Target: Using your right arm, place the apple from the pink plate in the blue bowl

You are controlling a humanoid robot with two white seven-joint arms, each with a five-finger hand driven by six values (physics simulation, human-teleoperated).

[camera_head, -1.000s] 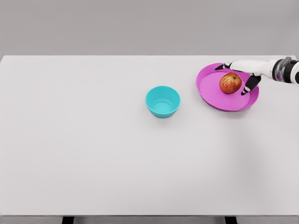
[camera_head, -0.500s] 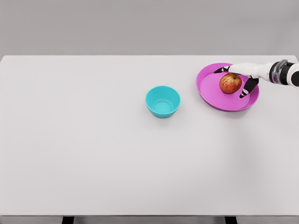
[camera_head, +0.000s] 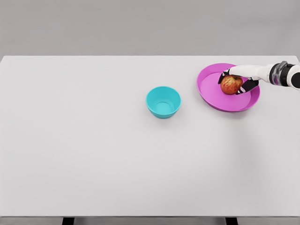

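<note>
I see a big white table (camera_head: 93, 154) from the head camera. On the right side sits the pink plate (camera_head: 213, 97). The apple (camera_head: 230, 85) is on that plate, a bit toward the back. It is red with some yellow on it.

My right hand (camera_head: 240, 77) comes in from the right edge of the picture. The arm is white with a gray band at the wrist. The hand is wrapped around the apple. Dark fingertips (camera_head: 221, 76) press on the apple's top left side, and other dark fingers curl along its right side. So the hand is grasping the apple. The apple looks like it is low in the plate, but I cannot tell if it touches the plate or is a tiny bit off it.

The blue bowl (camera_head: 163, 101) stands near the middle of the table, to the left of the plate and well apart from it. It stands upright and I can see down to its bottom.

I cannot see my left arm.

I can find no words, labels or brand marks on the apple, plate, bowl or table.
</note>
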